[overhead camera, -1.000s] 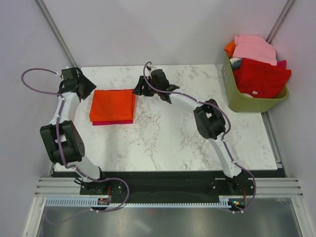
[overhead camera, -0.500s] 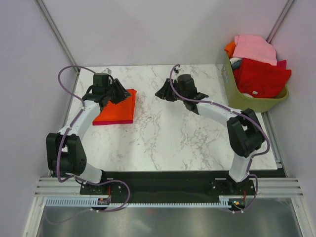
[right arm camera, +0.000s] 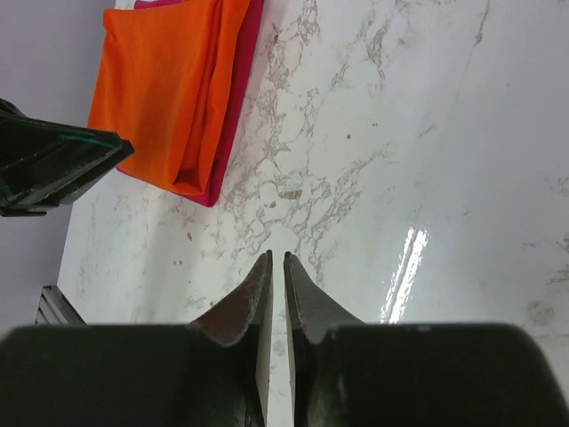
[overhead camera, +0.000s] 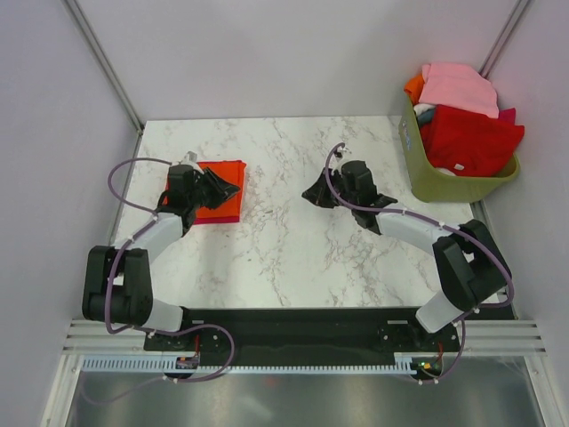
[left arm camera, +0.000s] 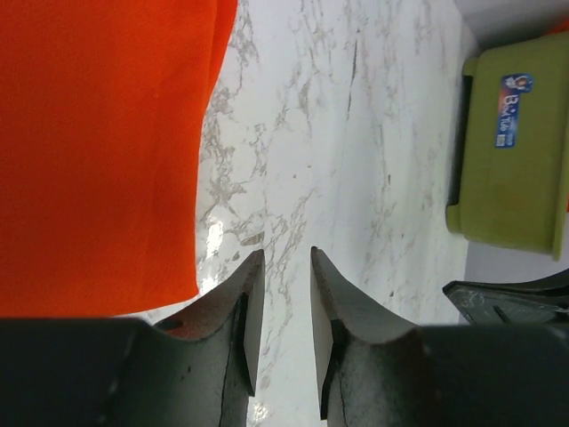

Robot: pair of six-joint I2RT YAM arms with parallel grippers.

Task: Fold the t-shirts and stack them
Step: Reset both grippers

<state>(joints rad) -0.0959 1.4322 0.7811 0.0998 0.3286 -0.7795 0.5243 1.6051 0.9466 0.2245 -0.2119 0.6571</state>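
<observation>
A folded bright orange t-shirt [overhead camera: 229, 171] [left arm camera: 98, 151] [right arm camera: 169, 98] lies on a crimson-magenta t-shirt, of which only an edge [overhead camera: 219, 219] [right arm camera: 233, 107] shows. The stack sits at the table's back left. My left gripper [overhead camera: 231, 189] [left arm camera: 286, 258] hovers over the stack's right part, open by a moderate gap with nothing between its fingers. My right gripper [overhead camera: 309, 196] [right arm camera: 276, 258] is over bare marble to the right of the stack, barely open with only a thin slit and nothing in it.
An olive-green basket [overhead camera: 444, 182] [left arm camera: 511, 151] piled with pink, red and orange clothes stands at the table's back right corner. The white marble table [overhead camera: 284, 240] spreads between the arms. Grey walls close in on both sides.
Both arms have drawn back toward the near edge. The left gripper now covers the stack's right side, the right one has moved right. Both sets of jaws have narrowed.
</observation>
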